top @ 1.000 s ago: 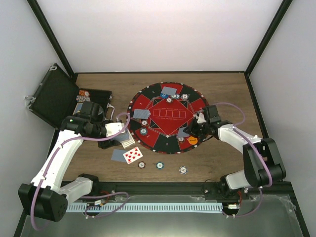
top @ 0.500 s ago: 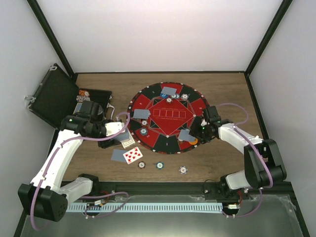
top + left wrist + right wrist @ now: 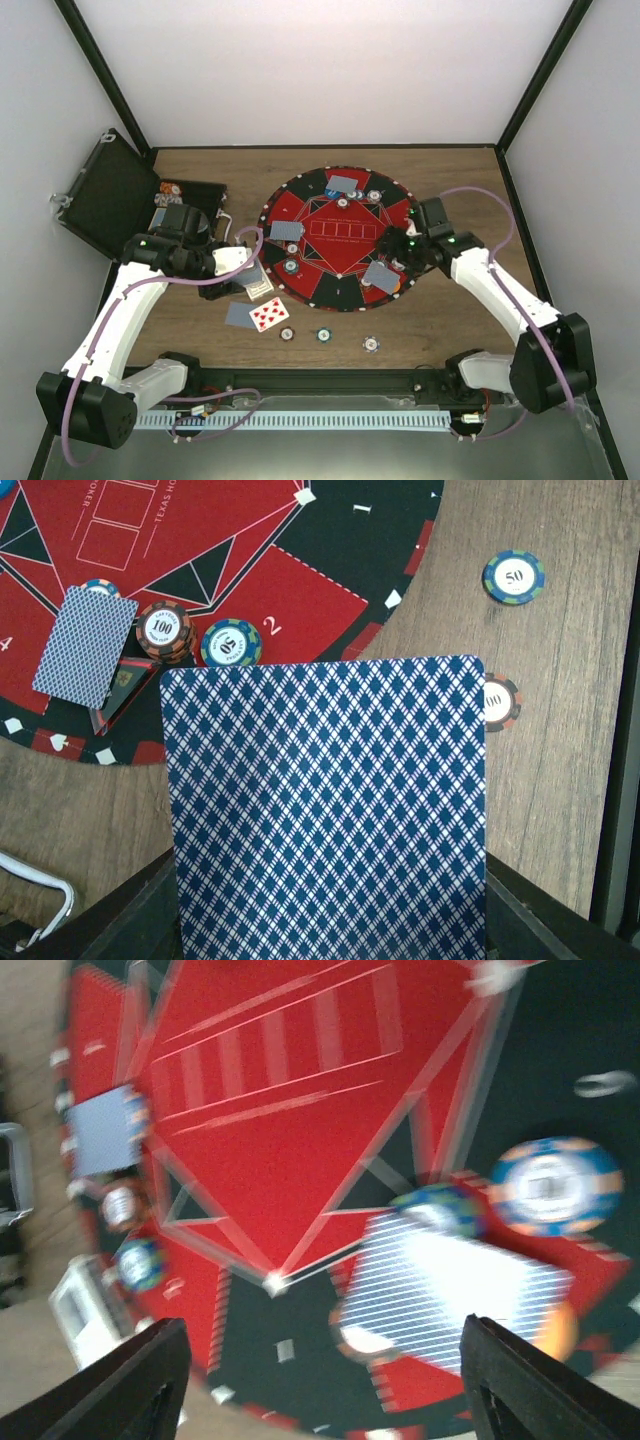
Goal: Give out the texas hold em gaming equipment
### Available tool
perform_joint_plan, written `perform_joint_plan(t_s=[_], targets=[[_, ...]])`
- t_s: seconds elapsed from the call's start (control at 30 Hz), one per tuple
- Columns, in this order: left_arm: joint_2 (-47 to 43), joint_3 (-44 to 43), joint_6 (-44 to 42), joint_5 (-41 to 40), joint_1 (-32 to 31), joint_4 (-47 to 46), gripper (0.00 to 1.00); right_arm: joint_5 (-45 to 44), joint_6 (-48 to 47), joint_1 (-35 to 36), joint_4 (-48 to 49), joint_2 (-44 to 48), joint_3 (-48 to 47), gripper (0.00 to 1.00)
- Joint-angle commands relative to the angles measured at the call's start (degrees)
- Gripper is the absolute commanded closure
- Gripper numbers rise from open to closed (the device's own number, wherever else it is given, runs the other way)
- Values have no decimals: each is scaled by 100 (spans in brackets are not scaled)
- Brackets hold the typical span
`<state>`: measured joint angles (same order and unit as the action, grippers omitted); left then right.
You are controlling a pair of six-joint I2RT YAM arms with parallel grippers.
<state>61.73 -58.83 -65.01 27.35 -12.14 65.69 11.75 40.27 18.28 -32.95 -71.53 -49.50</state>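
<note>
My left gripper (image 3: pixel 251 283) (image 3: pixel 325 920) is shut on a deck of playing cards (image 3: pixel 325 810) with a blue diamond-patterned back, held just off the left rim of the round red-and-black mat (image 3: pixel 310 262); the deck hides its fingers. My right gripper (image 3: pixel 402 248) (image 3: pixel 330 1380) hangs open above the mat's right side, nothing between its fingers. Below it a face-down card (image 3: pixel 381 277) (image 3: pixel 450 1295) lies over chips, next to a blue-and-orange chip (image 3: pixel 550 1185). More face-down cards (image 3: pixel 343 183) (image 3: pixel 286 230) rest on the mat. Two chips (image 3: pixel 165 630) (image 3: pixel 231 643) sit near the mat's left edge.
On the wood in front of the mat lie a face-down card (image 3: pixel 240 315), a face-up red-pipped card (image 3: pixel 269 314) and three chips (image 3: pixel 286 333) (image 3: pixel 324 335) (image 3: pixel 371 344). The open black case (image 3: pixel 110 195) stands at the far left with chips (image 3: pixel 168 190) in it.
My right gripper has opened and let go of its card, which now lies on the mat's lower right. The right arm has pulled back up and to the right. The left arm has not moved.
</note>
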Motion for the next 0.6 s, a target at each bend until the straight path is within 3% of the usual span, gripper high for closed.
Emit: perform_joint_plan(t_s=[0.0,0.1,0.27,0.57], targets=[[5,-162,-92,207,19,2,96,833,576,958,512,-120,-688,20],[10,-174,-77,213,12,12,96,1499,1005,1762,1271,-612,-1004,13],[3,-184,-71,192,18,23,96,2417,1533,2630,2547,-1305,-1124,10],[-6,-167,-99,165,19,14,96,3042,2011,2929,3736,-1911,-1037,12]])
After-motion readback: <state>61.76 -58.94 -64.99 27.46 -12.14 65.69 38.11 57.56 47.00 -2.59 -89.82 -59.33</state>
